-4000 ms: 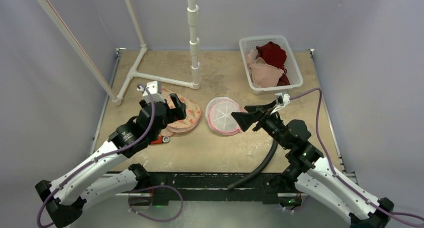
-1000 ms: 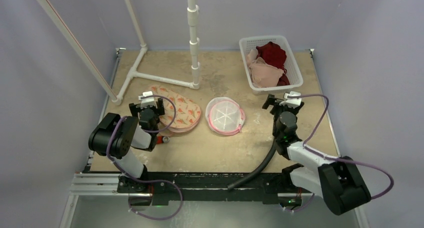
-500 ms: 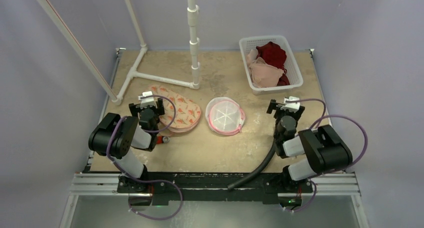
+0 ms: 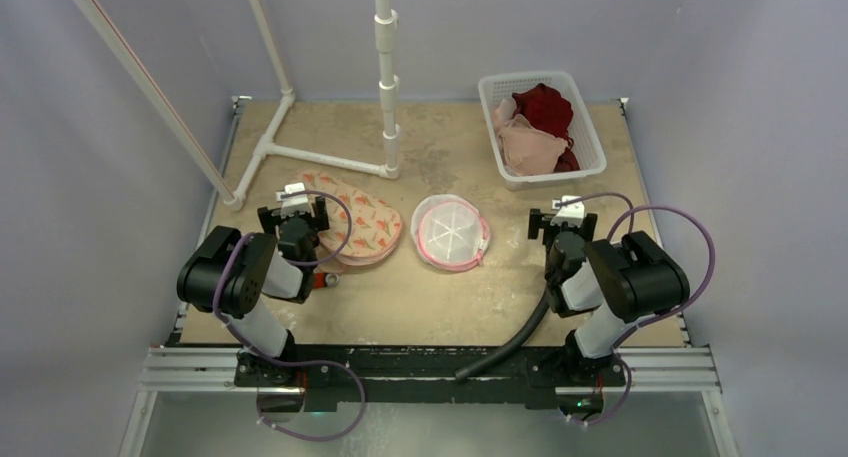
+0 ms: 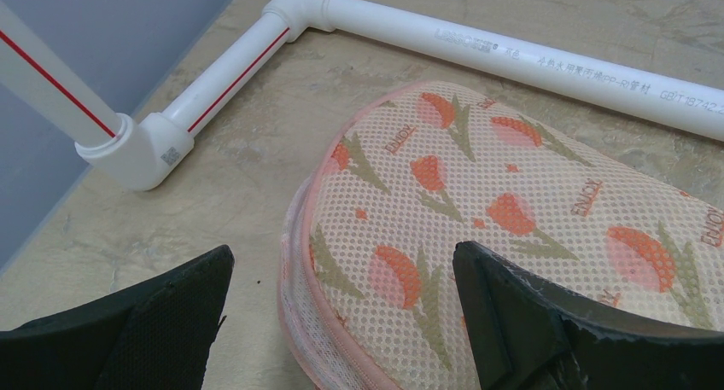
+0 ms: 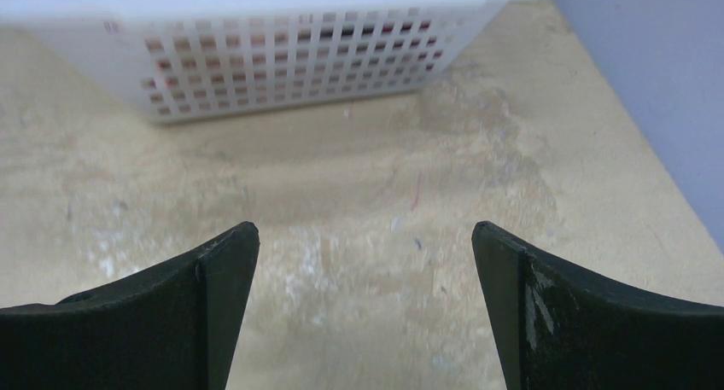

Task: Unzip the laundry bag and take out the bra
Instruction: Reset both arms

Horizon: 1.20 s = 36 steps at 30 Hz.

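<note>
A flower-printed mesh laundry bag [image 4: 365, 227] with pink trim lies left of centre; its near-left edge [image 5: 512, 202] fills the left wrist view. Beside it lies a round white mesh bag [image 4: 450, 231] with a pink rim. I cannot tell whether either is zipped. A beige cupped garment that looks like a bra [image 4: 528, 144] lies in the white basket [image 4: 592, 165] with a dark red one [image 4: 545, 107]. My left gripper [image 4: 294, 215] [image 5: 341, 249] is open at the flowered bag's left edge, holding nothing. My right gripper [image 4: 558, 220] [image 6: 364, 228] is open over bare table, facing the basket [image 6: 282, 61].
A white pipe frame [image 4: 320, 159] [image 5: 529, 49] stands at the back left with an upright pole [image 4: 386, 67]. A small orange object [image 4: 325, 280] lies by the left arm. A black hose [image 4: 515, 337] runs from the right arm to the front rail. Both arms are folded back near their bases.
Both arms have drawn back from the bags since four seconds ago. In the last second the right arm's elbow moved left and away from the front rail, and its gripper shifted slightly left. The left arm stayed still.
</note>
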Each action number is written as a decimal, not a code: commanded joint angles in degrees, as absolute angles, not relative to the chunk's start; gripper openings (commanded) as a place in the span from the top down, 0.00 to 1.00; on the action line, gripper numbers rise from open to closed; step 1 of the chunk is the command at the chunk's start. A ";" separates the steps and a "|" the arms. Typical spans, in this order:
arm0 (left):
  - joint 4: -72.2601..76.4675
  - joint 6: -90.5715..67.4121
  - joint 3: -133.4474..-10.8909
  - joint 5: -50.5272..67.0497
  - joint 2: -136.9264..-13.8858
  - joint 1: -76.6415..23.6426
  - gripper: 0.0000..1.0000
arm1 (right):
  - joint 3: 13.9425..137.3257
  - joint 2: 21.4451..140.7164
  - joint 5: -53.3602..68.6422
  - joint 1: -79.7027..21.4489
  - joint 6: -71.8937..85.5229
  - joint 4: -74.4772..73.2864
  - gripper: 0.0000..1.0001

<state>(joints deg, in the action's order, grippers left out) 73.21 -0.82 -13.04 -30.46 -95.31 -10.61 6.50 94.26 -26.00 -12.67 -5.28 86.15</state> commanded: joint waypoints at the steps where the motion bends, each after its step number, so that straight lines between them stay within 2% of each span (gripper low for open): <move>1: 76.95 -1.61 -14.04 -30.85 -95.61 -10.24 0.01 | 9.69 92.30 -28.79 -11.93 -3.37 102.53 0.02; 7: 76.91 -1.66 -14.06 -30.85 -95.61 -10.23 0.01 | 9.60 92.27 -28.40 -11.71 -3.79 103.05 0.02; 13: 76.94 -1.60 -14.07 -30.85 -95.60 -10.20 0.01 | 5.98 93.74 -26.08 -11.95 -6.53 112.70 0.02; 17: 76.95 -1.66 -14.13 -30.80 -95.62 -10.24 0.01 | 12.09 91.07 -23.22 -9.87 -1.91 94.62 0.02; 20: 76.81 -1.62 -14.24 -30.84 -95.62 -10.20 0.01 | 15.40 90.46 -17.59 -6.16 0.96 87.47 0.02; 24: 76.77 -1.67 -14.24 -30.83 -95.59 -10.20 0.01 | 15.14 90.11 -14.17 -5.08 0.95 87.48 0.02; 27: 76.77 -1.62 -14.19 -30.85 -95.58 -10.22 0.01 | 13.62 89.86 -4.91 -5.05 -4.19 90.31 0.02; 31: 76.79 -1.62 -14.19 -30.85 -95.62 -10.20 0.01 | 16.83 90.19 -4.24 -2.78 -0.63 84.10 0.02; 36: 76.82 -1.67 -14.15 -30.85 -95.62 -10.23 0.01 | 16.43 89.68 -4.48 -2.29 -0.45 84.39 0.02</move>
